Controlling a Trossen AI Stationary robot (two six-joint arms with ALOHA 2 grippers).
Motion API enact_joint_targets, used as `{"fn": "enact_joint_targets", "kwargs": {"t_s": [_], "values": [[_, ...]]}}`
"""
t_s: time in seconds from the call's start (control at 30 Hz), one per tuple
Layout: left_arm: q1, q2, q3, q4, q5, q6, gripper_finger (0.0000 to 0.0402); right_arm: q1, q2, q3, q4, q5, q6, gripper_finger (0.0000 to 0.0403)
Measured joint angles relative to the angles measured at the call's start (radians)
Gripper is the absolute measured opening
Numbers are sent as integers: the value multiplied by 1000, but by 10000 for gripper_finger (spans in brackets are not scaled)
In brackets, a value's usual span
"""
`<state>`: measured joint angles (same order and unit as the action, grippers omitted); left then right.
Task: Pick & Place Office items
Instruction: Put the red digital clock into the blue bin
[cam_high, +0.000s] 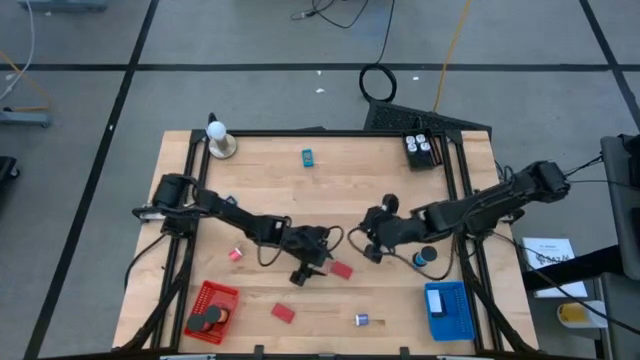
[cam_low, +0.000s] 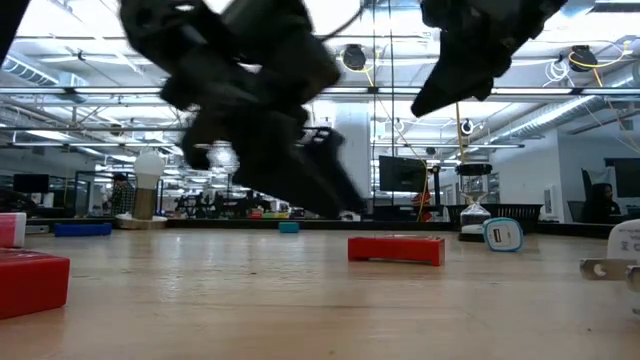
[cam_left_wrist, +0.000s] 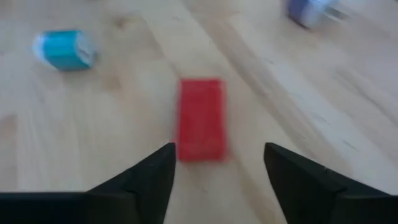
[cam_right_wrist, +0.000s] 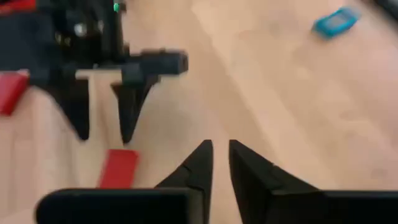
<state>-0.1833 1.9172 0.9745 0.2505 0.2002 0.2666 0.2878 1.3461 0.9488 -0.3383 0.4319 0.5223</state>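
Note:
A flat red block (cam_left_wrist: 200, 118) lies on the wooden table, just ahead of my left gripper (cam_left_wrist: 217, 158). That gripper is open, slants down toward the block and touches nothing. In the high view it is at the table's middle front (cam_high: 318, 262), with the block (cam_high: 341, 269) to its right. My right gripper (cam_high: 368, 247) hangs above the table to the right of the block. Its fingers (cam_right_wrist: 221, 149) stand a narrow slit apart with nothing between them. Other office items lie scattered: a second red block (cam_high: 283, 312), a small red piece (cam_high: 236, 254), a teal piece (cam_high: 308, 156), a blue-and-white piece (cam_high: 362, 319) and a black disc (cam_high: 425, 257).
A red mesh basket (cam_high: 212, 312) with dark pieces in it stands at the front left, and a blue basket (cam_high: 447, 310) at the front right. The white ball on its tan base (cam_high: 218, 140) is at the far left. A black box (cam_high: 420, 148) stands at the far right.

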Motion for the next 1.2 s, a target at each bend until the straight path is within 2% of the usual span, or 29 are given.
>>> {"fn": "enact_joint_targets", "kwargs": {"t_s": [0.1,0.17,0.33,0.47,0.57,0.73,1.0,1.13,1.2], "values": [[-11,-60,-120,104,8,-33,201,7,68,59,-71,-52,84,74],[-16,-100,-218,242,6,-88,165,9,118,86,-85,-96,118,94],[-50,-176,-480,645,-118,-193,84,14,226,133,-110,-191,191,135],[-73,-225,-639,875,-246,-217,41,24,298,160,-107,-226,245,134],[-77,-232,-714,986,-288,-229,20,34,348,194,-110,-242,263,119],[-72,-232,-777,1062,-344,-229,4,52,412,266,-109,-259,245,106],[-76,-231,-776,1052,-366,-250,33,68,460,281,-74,-280,224,131],[-76,-231,-775,1046,-366,-252,36,68,465,244,63,-255,223,138],[-76,-231,-775,1046,-370,-255,37,67,466,232,124,-302,183,136]]}}
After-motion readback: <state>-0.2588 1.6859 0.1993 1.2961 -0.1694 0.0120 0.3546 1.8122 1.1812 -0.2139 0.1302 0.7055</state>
